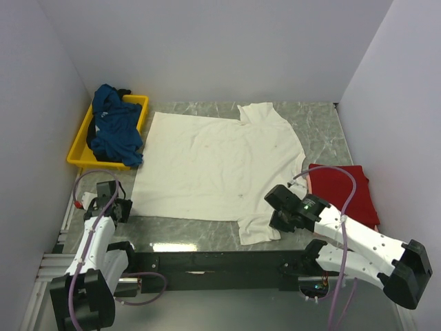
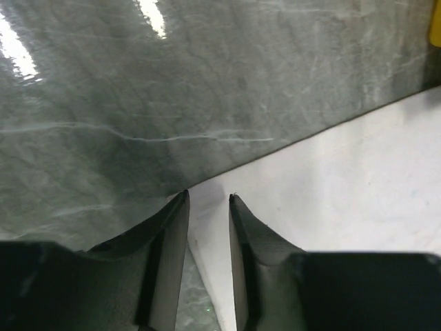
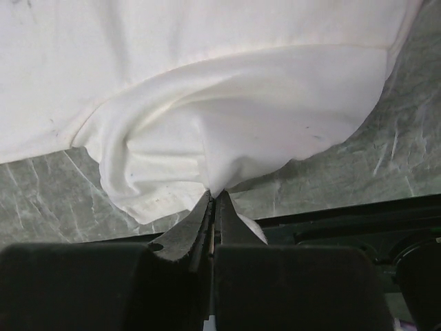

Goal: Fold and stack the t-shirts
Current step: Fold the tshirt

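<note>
Grey marble worktop point(image 1: 317, 131), white walls on three sides. White shirt point(image 1: 213, 165) lies spread flat mid-worktop, collar toward the right. Blue shirt point(image 1: 114, 131) is heaped in the yellow tray point(image 1: 77, 146) at far left. Red shirt point(image 1: 344, 189) sits folded at the right, just beside the right arm. No pink shirt in view.

Right claw point(image 3: 214, 196): pressed together, pinching the white shirt's near sleeve point(image 1: 258, 231). Cloth gathers into a twisted bunch at the tips. The sleeve ends just short of the worktop's near edge.

Left claw point(image 2: 209, 195): spread part way, holding nothing. Its tips sit low at the shirt's near left corner, cloth showing in the gap between them.

Step in hand, as I read it: fold the near sleeve in over the body.

To do it well:
- Raise the sleeve only enough to clear the body; a high lift will likely drag the whole shirt.
- Carry it straight toward the far edge, so the crease runs along the side seam.
- Lay it down before letting go, then draw back low, so the bunch relaxes flat.
- Left claw could press the corner down to hold the body from sliding.

Risk: the twist at the pinch may set a lumpy fold.
</note>
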`<act>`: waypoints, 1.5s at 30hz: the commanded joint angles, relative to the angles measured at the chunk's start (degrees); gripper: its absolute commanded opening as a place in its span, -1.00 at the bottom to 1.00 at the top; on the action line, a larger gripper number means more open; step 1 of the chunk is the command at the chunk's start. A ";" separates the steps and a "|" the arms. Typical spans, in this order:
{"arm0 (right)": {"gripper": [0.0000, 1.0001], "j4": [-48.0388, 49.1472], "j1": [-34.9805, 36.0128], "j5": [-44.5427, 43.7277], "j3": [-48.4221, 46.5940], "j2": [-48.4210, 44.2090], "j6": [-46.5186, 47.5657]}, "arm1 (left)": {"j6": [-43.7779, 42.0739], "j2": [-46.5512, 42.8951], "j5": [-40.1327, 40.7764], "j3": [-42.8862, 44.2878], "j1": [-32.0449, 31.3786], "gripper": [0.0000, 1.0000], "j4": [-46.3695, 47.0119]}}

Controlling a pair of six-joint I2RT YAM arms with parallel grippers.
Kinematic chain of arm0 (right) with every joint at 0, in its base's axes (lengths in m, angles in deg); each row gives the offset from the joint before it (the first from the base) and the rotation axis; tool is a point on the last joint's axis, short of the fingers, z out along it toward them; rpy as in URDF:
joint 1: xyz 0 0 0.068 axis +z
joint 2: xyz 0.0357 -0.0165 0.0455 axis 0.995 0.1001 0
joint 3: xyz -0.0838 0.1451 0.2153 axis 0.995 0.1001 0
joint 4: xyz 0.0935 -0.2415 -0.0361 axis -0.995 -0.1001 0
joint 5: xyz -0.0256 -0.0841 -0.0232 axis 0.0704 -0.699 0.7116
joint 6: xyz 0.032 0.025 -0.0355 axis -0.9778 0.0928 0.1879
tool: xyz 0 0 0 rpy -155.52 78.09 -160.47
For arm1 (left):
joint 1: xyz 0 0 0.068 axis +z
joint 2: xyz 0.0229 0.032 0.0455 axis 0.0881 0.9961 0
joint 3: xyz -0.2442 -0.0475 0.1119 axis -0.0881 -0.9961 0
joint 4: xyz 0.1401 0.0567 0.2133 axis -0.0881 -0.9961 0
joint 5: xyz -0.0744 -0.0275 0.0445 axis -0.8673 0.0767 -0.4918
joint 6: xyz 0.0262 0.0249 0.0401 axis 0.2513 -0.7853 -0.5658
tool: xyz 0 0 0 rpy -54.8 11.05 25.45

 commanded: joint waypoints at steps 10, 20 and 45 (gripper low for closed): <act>-1.00 6.22 -5.01 0.80 -2.40 2.88 8.26 | 3.60 1.89 4.59 5.63 -0.77 -0.19 -6.91; -1.00 9.30 -9.06 2.91 -1.34 3.76 12.65 | 5.79 5.40 4.51 5.11 -2.34 -0.17 -6.66; -1.00 -1.41 -10.20 8.36 0.76 -7.74 9.32 | 2.63 5.32 9.34 5.55 -5.51 -0.99 -3.22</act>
